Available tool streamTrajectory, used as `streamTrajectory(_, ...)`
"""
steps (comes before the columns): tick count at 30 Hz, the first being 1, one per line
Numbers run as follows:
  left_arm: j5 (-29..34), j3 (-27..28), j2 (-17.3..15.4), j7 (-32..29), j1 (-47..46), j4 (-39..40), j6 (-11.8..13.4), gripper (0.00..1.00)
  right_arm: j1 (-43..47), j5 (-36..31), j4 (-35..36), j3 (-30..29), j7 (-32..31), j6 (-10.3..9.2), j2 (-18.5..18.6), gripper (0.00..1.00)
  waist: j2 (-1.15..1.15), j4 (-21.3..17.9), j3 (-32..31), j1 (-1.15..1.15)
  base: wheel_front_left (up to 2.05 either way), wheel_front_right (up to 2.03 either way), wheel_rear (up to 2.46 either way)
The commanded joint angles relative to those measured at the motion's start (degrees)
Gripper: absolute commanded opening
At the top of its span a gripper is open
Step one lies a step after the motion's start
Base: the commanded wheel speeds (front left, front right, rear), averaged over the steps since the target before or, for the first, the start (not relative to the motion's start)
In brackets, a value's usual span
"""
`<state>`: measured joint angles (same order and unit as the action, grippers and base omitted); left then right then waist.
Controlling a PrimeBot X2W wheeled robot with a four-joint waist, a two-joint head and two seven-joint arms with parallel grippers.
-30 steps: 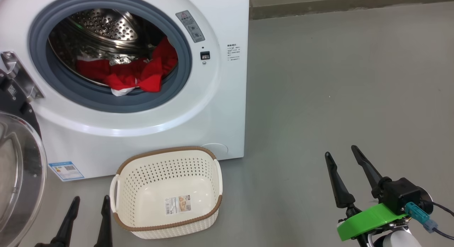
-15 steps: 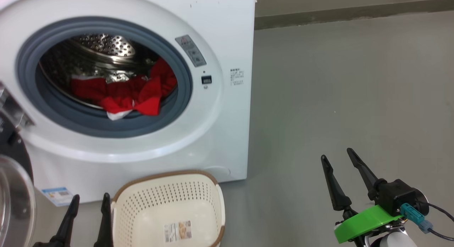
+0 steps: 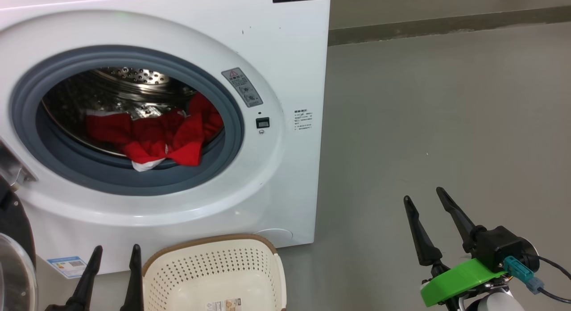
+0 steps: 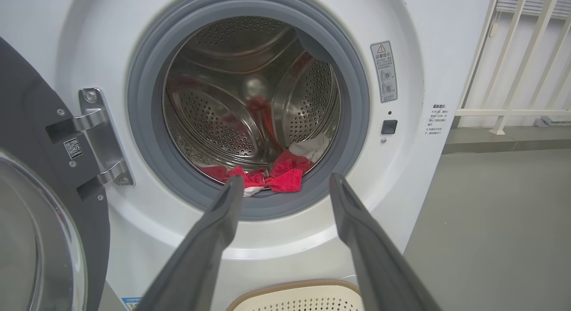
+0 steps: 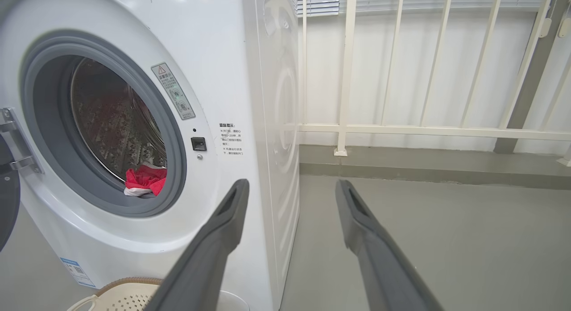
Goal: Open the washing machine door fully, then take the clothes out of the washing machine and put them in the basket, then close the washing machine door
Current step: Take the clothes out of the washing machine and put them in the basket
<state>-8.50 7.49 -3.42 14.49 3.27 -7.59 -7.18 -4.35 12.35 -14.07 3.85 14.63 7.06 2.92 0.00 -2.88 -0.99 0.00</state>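
Note:
The white washing machine (image 3: 285, 70) stands with its round door (image 4: 31, 213) swung open to the left on its steel hinge. Red clothes (image 3: 151, 139) with a white piece lie at the front of the steel drum, also seen as clothes (image 4: 267, 179) in the left wrist view and clothes (image 5: 143, 180) in the right wrist view. The cream basket (image 3: 214, 275) sits on the floor in front of the machine. My left gripper (image 3: 116, 250) is open and empty, just left of the basket. My right gripper (image 3: 426, 197) is open and empty, over bare floor to the right of the machine.
Grey floor (image 3: 446, 123) stretches to the right of the machine. A white railing (image 5: 424, 130) and wall stand behind it. The open door's glass bowl (image 3: 13, 275) bulges at the lower left, near my left arm.
I have moved closer to the machine: machine and basket have slid down the picture, and the basket is now cut off at the bottom edge. Both grippers have risen a little and stay open.

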Motion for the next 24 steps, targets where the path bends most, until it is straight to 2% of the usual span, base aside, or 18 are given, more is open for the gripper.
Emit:
streamTrajectory(1,0.3,1.9,-0.9,0.5,-2.0,1.2,-0.3,1.00,-0.8,-0.4,1.3,1.1,0.4,0.43,0.0,1.00,0.00,0.0,0.1,0.00,0.00,0.00,0.00)
streamTrajectory(24,0.2,2.6,-0.4,0.5,-2.4,1.2,-0.3,1.00,-1.0,-0.4,1.2,1.3,0.4,0.43,0.0,1.00,0.00,0.7,0.3,0.00,0.00,0.00,0.00)
